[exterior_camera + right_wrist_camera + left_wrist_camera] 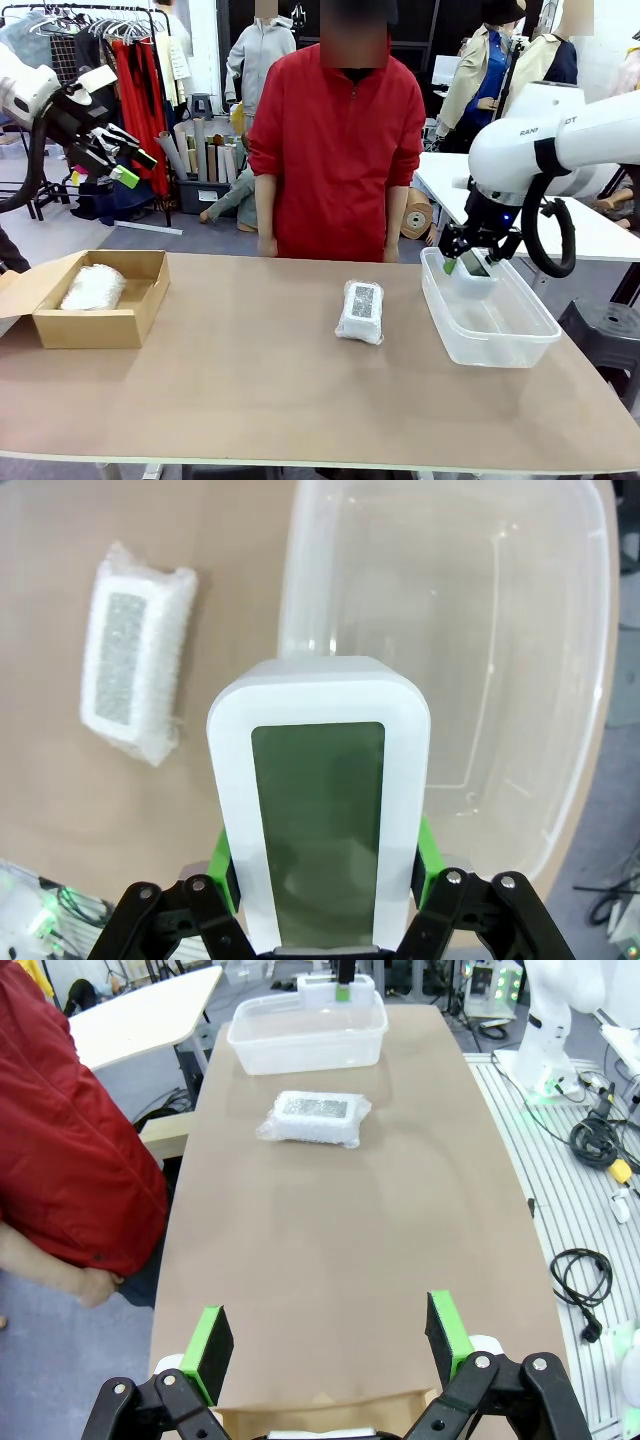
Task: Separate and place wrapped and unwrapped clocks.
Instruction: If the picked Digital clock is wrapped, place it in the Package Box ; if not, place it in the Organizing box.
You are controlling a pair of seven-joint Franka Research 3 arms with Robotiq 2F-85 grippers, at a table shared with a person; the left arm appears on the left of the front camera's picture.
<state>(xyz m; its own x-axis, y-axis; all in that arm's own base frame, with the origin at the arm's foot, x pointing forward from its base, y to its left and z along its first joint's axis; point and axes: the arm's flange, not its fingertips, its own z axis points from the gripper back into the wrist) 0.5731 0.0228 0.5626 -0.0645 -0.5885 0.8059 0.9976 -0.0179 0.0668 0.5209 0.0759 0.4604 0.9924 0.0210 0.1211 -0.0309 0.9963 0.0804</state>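
While right gripper (pixel 325 868) clamps it, bare clock (pixel 318 810)'s grey screen, wrist view.

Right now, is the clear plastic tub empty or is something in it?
Empty. The clear tub shows a bare floor in the right wrist view; the unwrapped clock is clamped in the right gripper over its rim.

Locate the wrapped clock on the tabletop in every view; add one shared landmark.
Front view: wrapped clock mid-table, left of the clear tub.
Left wrist view: wrapped clock upper middle, below the tub.
Right wrist view: wrapped clock upper left, beside the tub.
Shared landmark: the tub.
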